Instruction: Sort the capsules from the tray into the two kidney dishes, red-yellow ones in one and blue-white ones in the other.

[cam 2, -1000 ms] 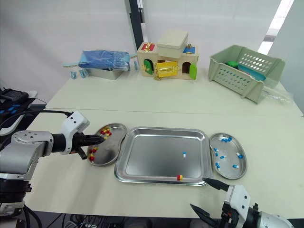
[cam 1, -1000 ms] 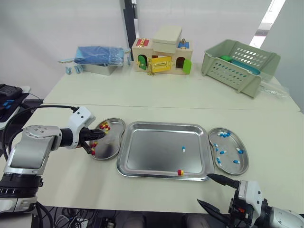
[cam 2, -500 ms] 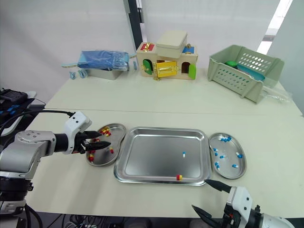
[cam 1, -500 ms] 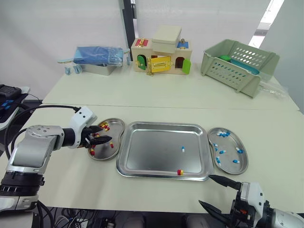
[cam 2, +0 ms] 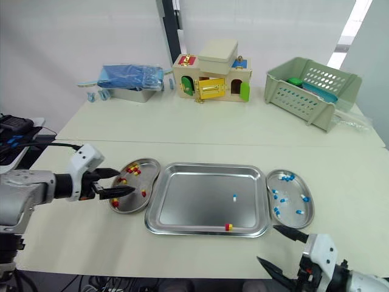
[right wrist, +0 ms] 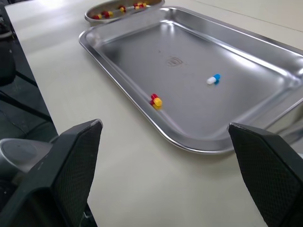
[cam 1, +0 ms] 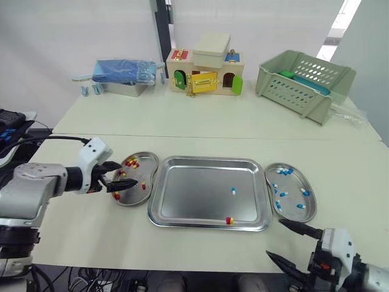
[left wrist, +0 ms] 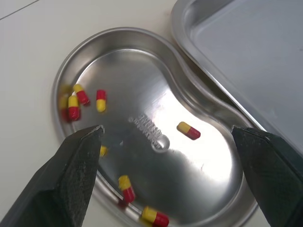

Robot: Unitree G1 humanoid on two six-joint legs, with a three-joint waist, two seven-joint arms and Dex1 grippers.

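Left claw: hangs over the left dish, near the counter's front edge on its left side. Black fingers spread wide, nothing between them.

Left dish: red-yellow capsules scattered inside, most toward its outer end. It sits just beside the tray's left rim.

Tray: front middle of the counter. Two capsules lie in it: a blue-white one on the open floor right of centre, and a red-yellow one tight against the front wall.

Right dish: just beside the tray's right rim, holding blue-white capsules.

Right claw: low at the counter's front edge toward the right corner, fingers apart, empty.

Step in hand, as I judge it: the left drop looks finished, so the two tray capsules are next. The red-yellow one is awkward, since the wall blocks one side. Better to come down from above with the fingertips across its short width, or nudge it inward first. Squeeze lightly and lift straight.

Materials: the dishes and tray are polished steel, mirror-bright, with rolled rims. The dishes are bean-shaped with a stamped mark in the middle. The capsules are glossy two-tone cylinders with round ends, likely to roll and slip on the steel. The claw fingers are matte tapered wedges. The counter is pale and matte.
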